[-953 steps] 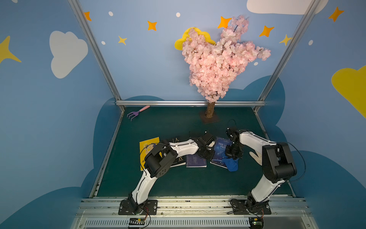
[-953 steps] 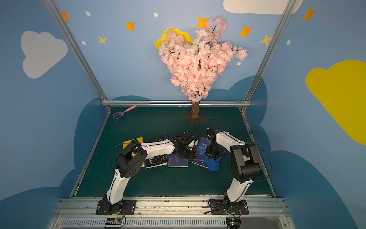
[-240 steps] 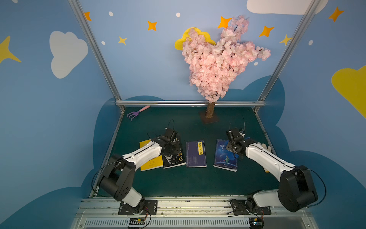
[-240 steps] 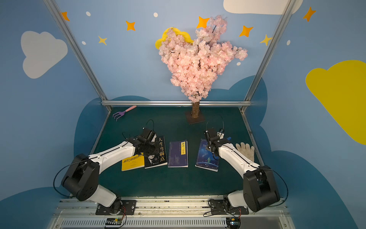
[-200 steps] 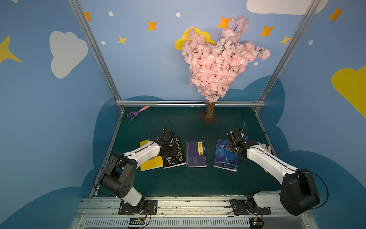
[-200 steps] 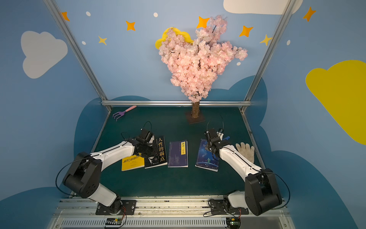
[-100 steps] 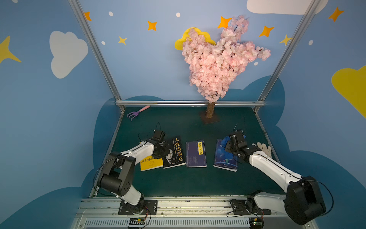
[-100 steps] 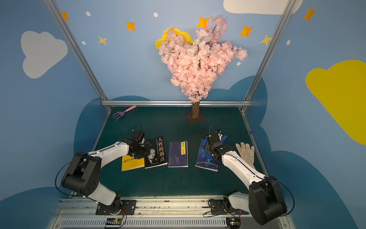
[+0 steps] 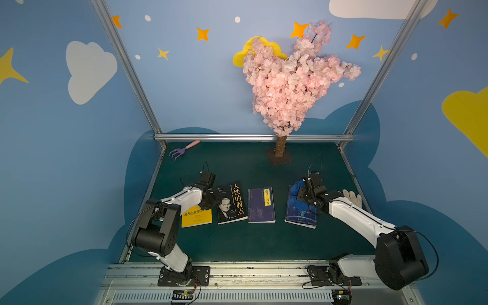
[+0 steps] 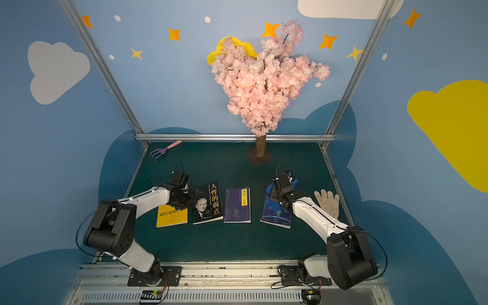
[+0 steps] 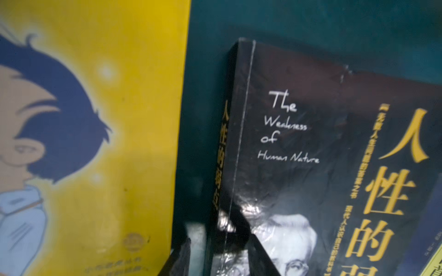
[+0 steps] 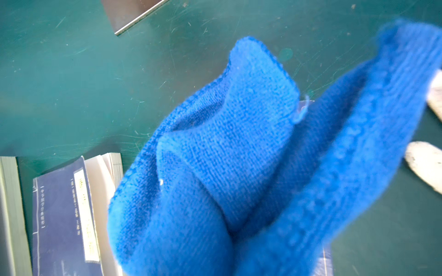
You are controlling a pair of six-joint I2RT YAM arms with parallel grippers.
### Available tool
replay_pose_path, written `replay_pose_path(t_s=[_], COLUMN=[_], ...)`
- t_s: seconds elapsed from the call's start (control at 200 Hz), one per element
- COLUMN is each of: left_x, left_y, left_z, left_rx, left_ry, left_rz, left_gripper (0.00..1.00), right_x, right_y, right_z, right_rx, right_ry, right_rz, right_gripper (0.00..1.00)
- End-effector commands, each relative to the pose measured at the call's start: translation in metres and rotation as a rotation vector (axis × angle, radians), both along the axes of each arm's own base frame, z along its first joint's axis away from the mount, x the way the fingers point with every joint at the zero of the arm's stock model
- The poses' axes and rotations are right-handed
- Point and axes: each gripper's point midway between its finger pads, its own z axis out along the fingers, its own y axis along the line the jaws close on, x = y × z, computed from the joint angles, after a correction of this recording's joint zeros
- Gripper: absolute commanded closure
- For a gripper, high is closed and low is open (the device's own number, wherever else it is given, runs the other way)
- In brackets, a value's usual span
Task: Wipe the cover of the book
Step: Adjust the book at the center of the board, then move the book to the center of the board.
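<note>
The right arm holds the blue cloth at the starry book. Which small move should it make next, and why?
Probably draw the right gripper toward the robot, dragging the blue cloth along the blue book. The cloth sits bunched at the book's far end, and most of the cover nearer the robot lies bare.

Green table point(image 9: 237, 243) is carrying four books lying flat in a row across its middle: yellow book point(image 9: 196, 217), black book point(image 9: 232, 203), navy book point(image 9: 261, 206) and blue book point(image 9: 299, 214). White glove point(image 9: 351, 196) is lying by the right edge. Toy rake point(image 9: 182, 151) is lying in the far left corner. Tree base point(image 9: 280, 158) is standing near the far edge.
</note>
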Motion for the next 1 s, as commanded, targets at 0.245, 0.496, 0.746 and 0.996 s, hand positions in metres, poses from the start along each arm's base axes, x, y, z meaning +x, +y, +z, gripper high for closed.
replay_pose_path(t_s=[0.245, 0.496, 0.746, 0.996], left_x=[0.024, 0.017, 0.014, 0.006], left_y=[-0.02, -0.027, -0.033, -0.051], left_z=[-0.003, -0.016, 0.002, -0.003], left_rx=[-0.065, -0.106, -0.152, -0.28], left_ry=[-0.104, -0.098, -0.143, -0.109], left_rz=[-0.055, -0.096, -0.091, -0.087], left_gripper=[0.61, 0.66, 0.69, 0.75], right_x=[0.003, 0.001, -0.002, 0.003], right_y=[-0.015, -0.024, 0.046, 0.172], right_z=[0.018, 0.024, 0.06, 0.06], right_rx=[-0.078, -0.113, 0.087, 0.217], right_ry=[-0.061, -0.088, -0.023, 0.128], right_rz=[-0.038, -0.048, 0.208, 0.399], right_gripper=[1.0, 1.0, 1.0, 1.0])
